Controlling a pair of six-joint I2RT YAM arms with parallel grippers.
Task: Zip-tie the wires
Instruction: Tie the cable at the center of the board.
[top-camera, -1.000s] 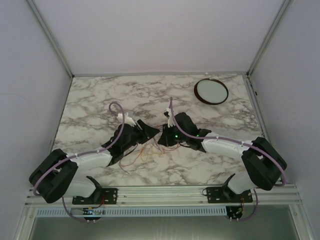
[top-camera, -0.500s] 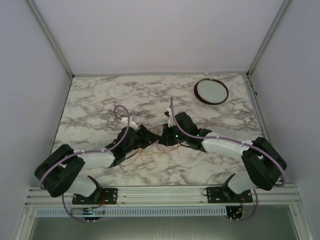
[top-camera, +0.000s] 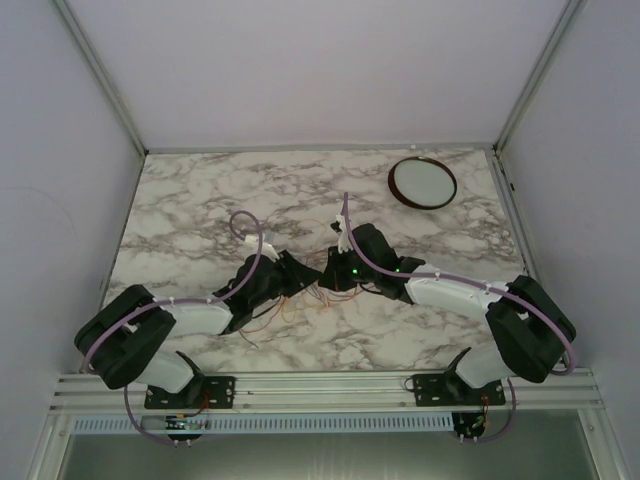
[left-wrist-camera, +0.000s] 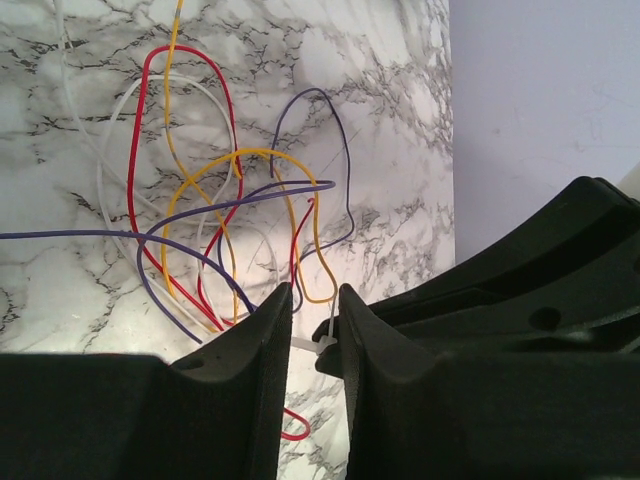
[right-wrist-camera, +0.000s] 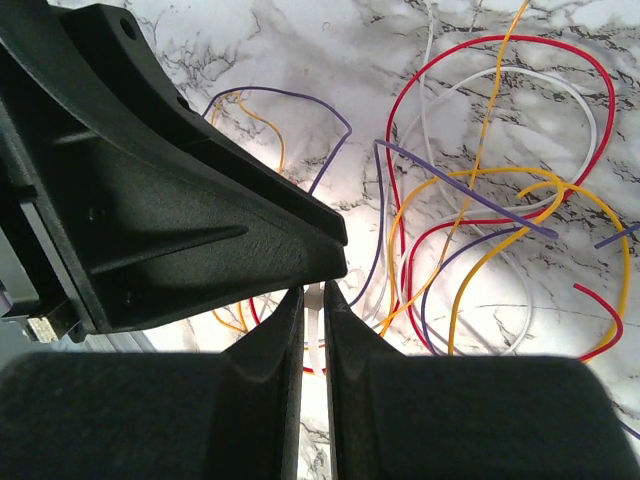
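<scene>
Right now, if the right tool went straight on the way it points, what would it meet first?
Probably the left tool, whose black tip lies just ahead; depth is unclear. The right tool grips the zip tie.

Both arms lean in from the tabletop's near edge, elbows out, noses basically touching mid-table. Left gripper has its jaws just a narrow slot apart. Right gripper is pinched on a white zip tie.
</scene>
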